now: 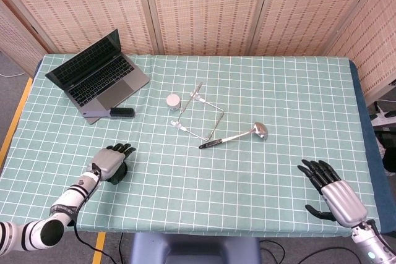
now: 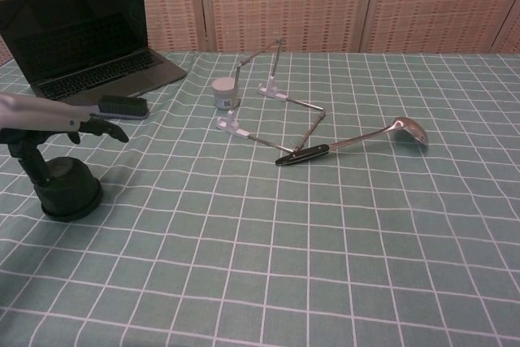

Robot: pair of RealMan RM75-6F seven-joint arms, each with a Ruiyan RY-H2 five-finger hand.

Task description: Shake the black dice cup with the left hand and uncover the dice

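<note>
The black dice cup stands mouth down on the green checked cloth near the front left. My left hand hovers just over its top with the fingers stretched out past it. The thumb hangs down at the cup's left side, and I cannot tell whether it touches. From the head view the left hand covers most of the cup. No dice show. My right hand hovers open, fingers spread, by the front right edge, and only the head view shows it.
An open laptop sits at the back left with a black brush in front of it. A small white jar, a bent metal frame and a ladle lie mid-table.
</note>
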